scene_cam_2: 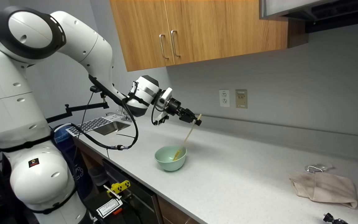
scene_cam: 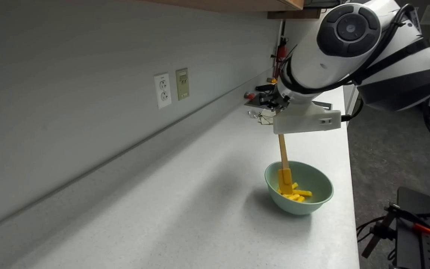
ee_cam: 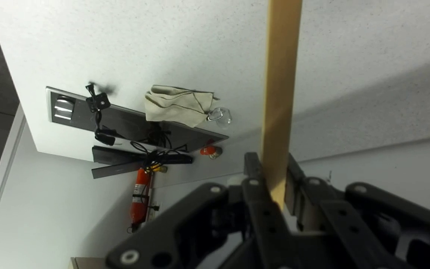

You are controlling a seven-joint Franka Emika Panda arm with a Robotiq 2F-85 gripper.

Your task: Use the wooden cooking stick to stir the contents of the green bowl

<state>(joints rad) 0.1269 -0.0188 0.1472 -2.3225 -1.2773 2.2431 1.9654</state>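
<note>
Wooden stick (scene_cam: 284, 163), slanting down, into bowl (scene_cam: 314, 181)

Below the black gripper (scene_cam_2: 195, 121), can read 1 white recycling sign (scene_cam_2: 79, 173) on tall blue bin (scene_cam_2: 84, 186); cannot read white rectangular label (scene_cam_2: 109, 207) on black surface (scene_cam_2: 95, 201).

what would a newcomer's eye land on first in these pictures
Most likely the big white robot arm, dominating the left of an exterior view. Next comes the green bowl on the white counter, holding bright yellow pieces. Then the wooden stick, clamped between the black fingers, slants down into that bowl.
</note>
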